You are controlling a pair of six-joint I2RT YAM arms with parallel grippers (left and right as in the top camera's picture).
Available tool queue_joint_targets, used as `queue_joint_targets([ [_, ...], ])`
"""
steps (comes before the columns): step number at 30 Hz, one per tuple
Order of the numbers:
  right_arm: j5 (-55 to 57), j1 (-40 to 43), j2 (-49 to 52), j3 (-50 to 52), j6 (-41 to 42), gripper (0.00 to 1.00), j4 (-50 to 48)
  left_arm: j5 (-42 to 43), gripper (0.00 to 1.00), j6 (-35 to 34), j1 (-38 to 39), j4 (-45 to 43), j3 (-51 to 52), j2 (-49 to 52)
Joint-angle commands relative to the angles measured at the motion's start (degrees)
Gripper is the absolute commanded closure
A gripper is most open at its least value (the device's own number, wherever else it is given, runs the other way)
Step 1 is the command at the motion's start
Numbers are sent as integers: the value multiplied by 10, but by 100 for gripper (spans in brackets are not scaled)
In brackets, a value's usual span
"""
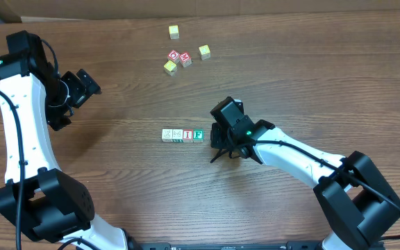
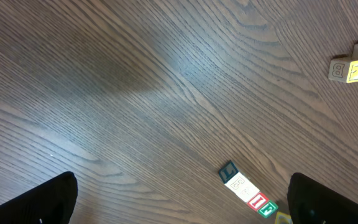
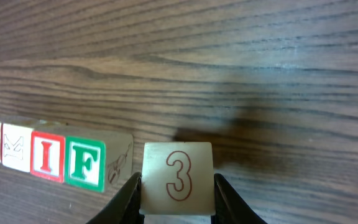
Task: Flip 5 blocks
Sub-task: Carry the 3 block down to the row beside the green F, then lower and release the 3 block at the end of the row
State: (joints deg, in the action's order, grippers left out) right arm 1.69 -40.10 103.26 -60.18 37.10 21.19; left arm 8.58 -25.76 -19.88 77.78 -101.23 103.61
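Right gripper (image 3: 178, 200) has a block. Its two fingers (image 3: 127, 198) are clamped on the sides of a pale cube with a red outlined 3, the number 3 block (image 3: 178, 177), facing the wrist camera. It sits at the right end of the row of alphabet blocks (image 1: 182, 135), just beside the green F block (image 3: 86, 164) with a thin gap between them. I cannot tell whether it rests on the wooden table (image 1: 311, 69) or hangs just off it. Next down the line comes the red I block (image 3: 47, 155), then two pale ones. From overhead the held cube is hidden under the arm. Left gripper (image 1: 87, 82) is well apart near the table's left side, jaws spread wide and gripping nothing. At the far side lie loose yellow-topped cubes (image 1: 173, 31) and two red-topped cubes (image 1: 174, 56), clustered.
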Motion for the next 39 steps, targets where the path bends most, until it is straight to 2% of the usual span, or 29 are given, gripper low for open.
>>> queue_joint_targets([
  [1,13,-7,-3,17,11,75,-24,-2,0,0,1,-1,-10,-8],
  [11,34,-15,-2,41,11,74,-68,-2,0,0,1,-1,-10,-8],
  [14,32,-17,-2,44,11,61,-73,-2,0,0,1,-1,-10,-8],
  [21,30,-23,-2,44,11,50,-75,-2,0,0,1,-1,-10,-8],
  [31,34,-5,-12,42,11,50,-76,-2,0,0,1,-1,-10,-8],
  [39,37,-3,-73,42,11,51,-53,-2,0,0,1,-1,-10,-8],
])
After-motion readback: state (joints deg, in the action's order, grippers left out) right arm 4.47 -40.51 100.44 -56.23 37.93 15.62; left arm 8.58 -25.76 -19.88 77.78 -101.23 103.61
